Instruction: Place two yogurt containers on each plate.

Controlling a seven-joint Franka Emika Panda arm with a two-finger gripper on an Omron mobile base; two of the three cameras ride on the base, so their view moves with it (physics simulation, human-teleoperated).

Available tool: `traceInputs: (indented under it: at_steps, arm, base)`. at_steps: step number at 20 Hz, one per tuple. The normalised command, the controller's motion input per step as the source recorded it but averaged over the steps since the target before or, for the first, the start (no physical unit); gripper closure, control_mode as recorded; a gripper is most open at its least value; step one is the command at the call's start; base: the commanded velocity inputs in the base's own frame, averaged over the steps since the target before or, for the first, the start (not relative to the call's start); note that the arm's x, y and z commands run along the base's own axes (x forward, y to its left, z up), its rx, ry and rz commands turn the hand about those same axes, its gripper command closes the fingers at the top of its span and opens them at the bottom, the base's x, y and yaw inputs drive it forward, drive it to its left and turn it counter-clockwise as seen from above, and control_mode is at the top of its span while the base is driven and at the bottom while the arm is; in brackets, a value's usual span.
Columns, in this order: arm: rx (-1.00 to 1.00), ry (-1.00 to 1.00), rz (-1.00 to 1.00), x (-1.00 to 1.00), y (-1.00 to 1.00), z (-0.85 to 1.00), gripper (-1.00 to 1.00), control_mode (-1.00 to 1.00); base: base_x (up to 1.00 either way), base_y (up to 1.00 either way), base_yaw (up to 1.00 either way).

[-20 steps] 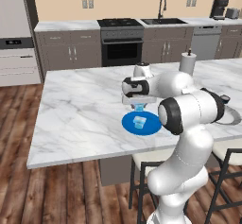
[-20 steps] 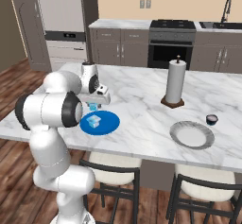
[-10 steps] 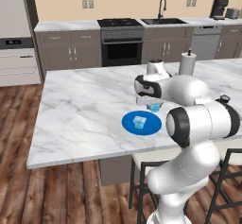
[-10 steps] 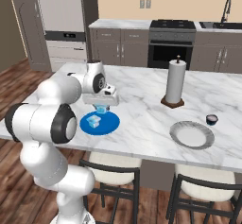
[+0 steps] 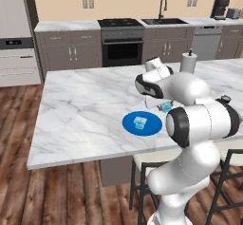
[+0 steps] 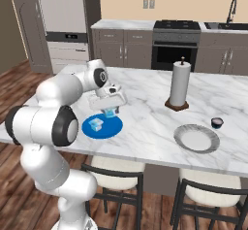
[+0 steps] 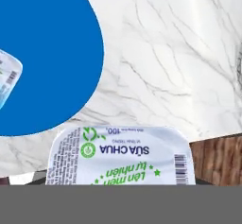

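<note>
The white arm rose from its base at the counter's near edge, bent sharply at the elbow, and reached forward over the marble with the wrist turned down. The gripper [image 6: 112,110] hung low above the counter surface, pointing downward, its hand block visible from the right base view and partly masked by the forearm in the left base view [image 5: 165,107]. Its fingers were closed in on a pale blue yogurt container [image 7: 121,155], held off the counter.
</note>
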Motion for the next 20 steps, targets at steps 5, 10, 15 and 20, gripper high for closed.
traceInputs:
  at_steps: [5,10,15,20]
  arm:
    - [-0.19,0.19,0.0,-0.23,-0.1,0.0,1.0,-1.0]
    - [-0.03,0.09,0.0,-0.32,0.0,0.0,1.0,-1.0]
    - [0.0,0.05,0.01,-0.32,0.03,0.0,1.0,-1.0]
    - [0.06,0.0,0.04,-0.36,0.02,0.01,1.0,-1.0]
  base:
    - [0.0,0.0,0.0]
    - [0.0,0.0,0.0]
    - [0.0,0.0,0.0]
    - [0.0,0.0,0.0]
